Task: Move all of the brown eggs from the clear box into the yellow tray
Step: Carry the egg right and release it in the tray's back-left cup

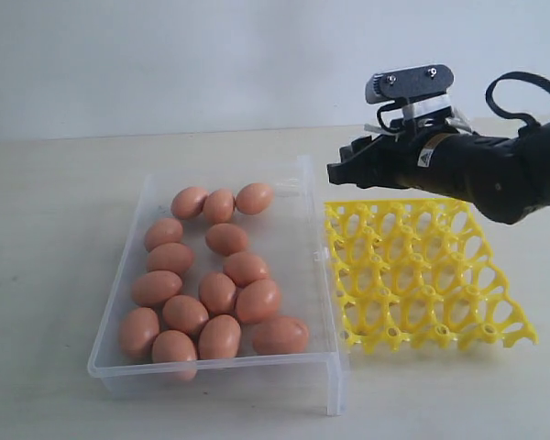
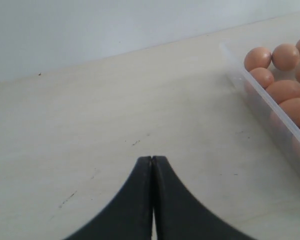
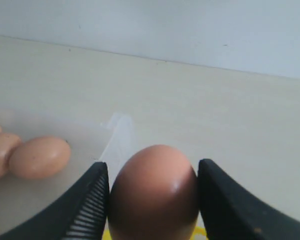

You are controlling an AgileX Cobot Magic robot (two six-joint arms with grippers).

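Pale beige tabletop (image 1: 46, 275) under a plain white wall (image 1: 165, 55), bare apart from the task's things. Leftmost, outside the exterior view: left gripper (image 2: 152, 159), clenched tip to tip on nothing, held well up over bare table, beside the clear box (image 1: 119, 302); no part in this step, judging by that. Next, left of centre, the box itself, with about fifteen brown eggs (image 1: 217, 293) loose on its floor, bunched toward the left wall, most touching a neighbour. Then, in the air above the far left corner of the yellow tray (image 1: 422, 275), close to the box's far right corner: right gripper (image 1: 346, 170), grasping one egg (image 3: 152, 195) across its middle, pads (image 3: 90, 205) pressed to the shell on either side. Rightmost, the tray, flat on the table just beside the box, every cup in sight empty.

Step in hand, by the look of it: carrying the first egg across, the job barely begun. Next move: shift a touch further over the tray, centre on one cup, lower between the raised pegs until seated, only then let go. Little in the way; box rim near the jaws, worth keeping clear of. Risks: shell catching a peg and rolling off-centre, slipping on so smooth a surface, cracking under too hard a squeeze.
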